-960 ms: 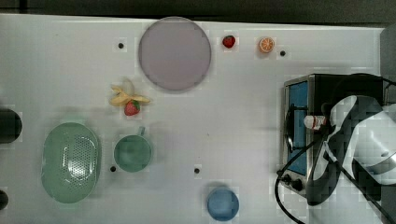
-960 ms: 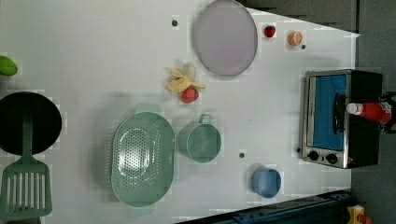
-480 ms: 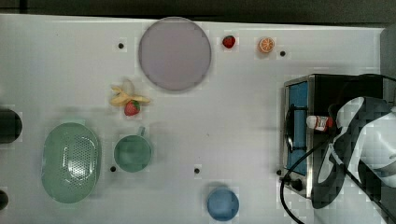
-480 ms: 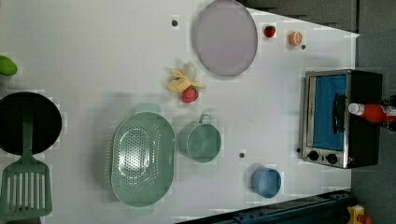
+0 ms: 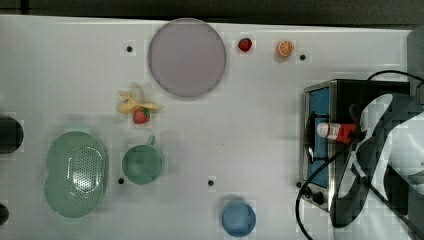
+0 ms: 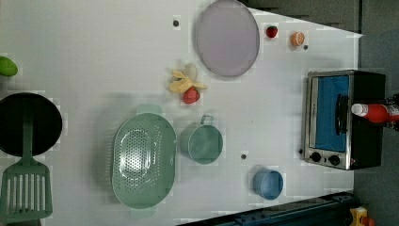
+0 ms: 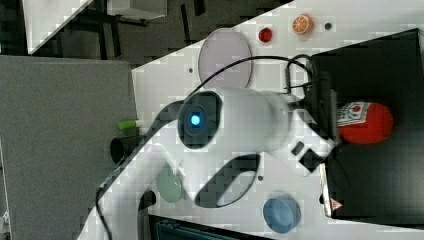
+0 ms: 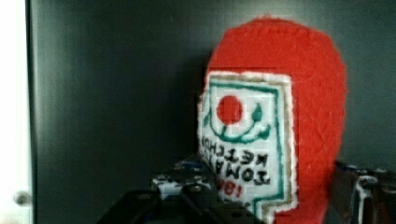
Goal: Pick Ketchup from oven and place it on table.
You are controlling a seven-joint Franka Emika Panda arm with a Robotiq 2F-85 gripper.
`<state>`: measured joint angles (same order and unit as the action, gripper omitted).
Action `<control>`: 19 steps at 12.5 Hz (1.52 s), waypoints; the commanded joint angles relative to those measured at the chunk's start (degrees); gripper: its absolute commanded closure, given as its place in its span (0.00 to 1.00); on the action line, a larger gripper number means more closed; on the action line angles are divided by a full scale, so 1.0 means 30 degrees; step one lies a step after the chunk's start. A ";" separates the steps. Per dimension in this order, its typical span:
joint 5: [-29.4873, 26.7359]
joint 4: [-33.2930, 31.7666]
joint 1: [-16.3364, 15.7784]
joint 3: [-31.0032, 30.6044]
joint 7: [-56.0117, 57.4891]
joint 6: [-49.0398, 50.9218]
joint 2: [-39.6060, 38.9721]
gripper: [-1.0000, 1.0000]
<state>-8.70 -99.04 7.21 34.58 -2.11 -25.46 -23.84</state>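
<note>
Ketchup [image 5: 336, 131] lies on its side atop the oven [image 5: 345, 92], white cap toward the door, at the right edge of the bench [image 5: 250, 125] in the top view. The arm's fingers [image 8: 369, 196] sit on either side of the bottle's red body, clamped on it; in the wrist view the dark fingers flank the label, which reads "tomato ketchup" upside down. The gripper [image 5: 354, 134] comes in from the top view's right, with the white arm [image 5: 385, 150] covering much of the oven's roof.

In the left view the bottle [image 6: 376, 113] pokes out over the oven's [image 6: 367, 89] black top, above the blue glass door and its dark handle, knobs toward the lower edge. The right view shows the bottle [image 7: 367, 122] against the dark oven [image 7: 380, 175] roof just past the arm's wrist.

Across the bench in the top view: a grey-lilac plate [image 5: 186, 57] near the far edge, a strawberry [image 5: 245, 44] and an orange slice [image 5: 285, 48] beside it, a banana peel [image 5: 131, 101] touching a second strawberry [image 5: 141, 115], a green colander [image 5: 75, 172] next to a green cup [image 5: 142, 163], and a blue bowl [image 5: 238, 218] near the front edge. The left view adds a black pan [image 6: 29, 123] and a green spatula [image 6: 26, 188].
</note>
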 commanded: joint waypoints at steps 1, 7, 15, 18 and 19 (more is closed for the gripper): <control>-0.0272 0.2262 -0.1891 -0.0537 -0.0008 0.1811 0.2405 0.36; -0.0207 0.2526 -0.4669 -0.2875 0.0056 0.3492 0.4909 0.36; 0.0815 0.1148 -0.6442 -0.5602 -0.0070 0.4987 0.5126 0.36; 0.1637 -0.1061 -0.7033 -0.6311 -0.0130 0.3748 0.5108 0.36; 0.1644 -0.1937 -0.7167 -0.6455 -0.0133 0.2906 0.5107 0.36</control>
<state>-4.87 -103.62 -13.72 14.48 -2.24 -15.72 -10.02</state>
